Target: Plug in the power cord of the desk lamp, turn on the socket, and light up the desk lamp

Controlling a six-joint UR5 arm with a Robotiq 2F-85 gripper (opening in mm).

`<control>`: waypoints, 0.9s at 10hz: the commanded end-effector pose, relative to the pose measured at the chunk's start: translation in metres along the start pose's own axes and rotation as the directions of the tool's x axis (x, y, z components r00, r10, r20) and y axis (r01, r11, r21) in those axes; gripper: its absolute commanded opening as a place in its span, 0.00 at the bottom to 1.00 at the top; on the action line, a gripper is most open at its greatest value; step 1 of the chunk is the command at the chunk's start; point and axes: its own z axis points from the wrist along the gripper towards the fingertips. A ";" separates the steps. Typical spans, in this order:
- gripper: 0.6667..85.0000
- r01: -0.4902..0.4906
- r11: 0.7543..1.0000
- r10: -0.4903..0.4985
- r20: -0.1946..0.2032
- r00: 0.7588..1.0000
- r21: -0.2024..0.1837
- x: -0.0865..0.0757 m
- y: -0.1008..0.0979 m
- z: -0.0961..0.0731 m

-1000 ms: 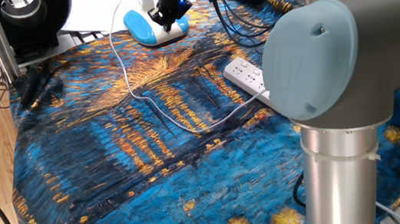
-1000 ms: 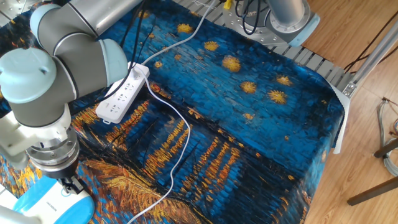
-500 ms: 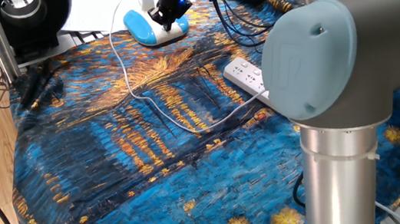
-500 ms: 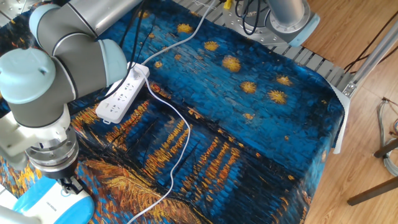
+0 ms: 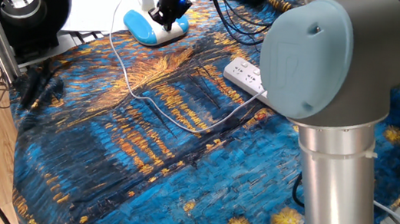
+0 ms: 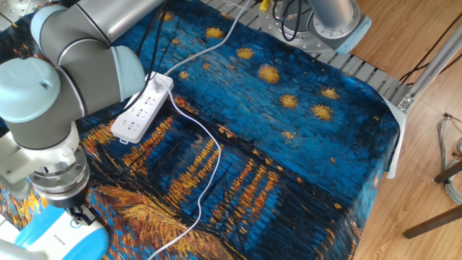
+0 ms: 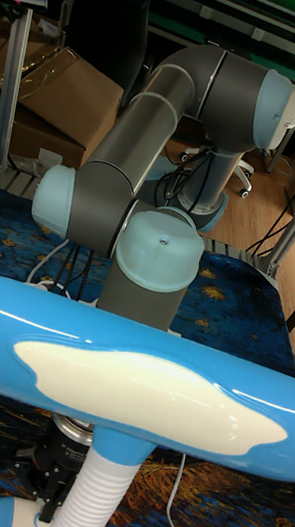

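Note:
The desk lamp's light-blue base (image 5: 149, 29) with its white top stands at the far edge of the cloth. My gripper (image 5: 166, 21) points straight down onto that top, its black fingers drawn together and shut, with nothing held. From the opposite side the gripper (image 6: 81, 216) stands at the base (image 6: 50, 235). The thin white power cord (image 5: 155, 108) loops across the cloth toward the socket (image 5: 244, 74). Its end reaches the socket (image 6: 142, 108), where I cannot tell if the plug is seated. The lamp head (image 7: 142, 389) and stem (image 7: 85, 513) fill the tall view.
A black round fan-like device (image 5: 18, 1) sits at the far left behind a metal post. Black cables (image 5: 232, 16) trail beyond the socket. The socket's thick white cable (image 6: 220, 40) runs off the far table edge. My arm's big elbow joint (image 5: 346, 62) blocks the right of the cloth.
The arm has shifted very slightly and the gripper has stayed over the lamp base. Cord, socket and lamp have not moved.

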 end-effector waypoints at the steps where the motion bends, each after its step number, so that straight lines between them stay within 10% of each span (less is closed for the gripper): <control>1: 0.01 0.013 1.000 -0.013 -0.019 1.000 -0.014 0.002 -0.003 0.000; 9: 0.01 0.027 1.000 -0.028 -0.033 0.999 -0.010 0.008 0.000 -0.019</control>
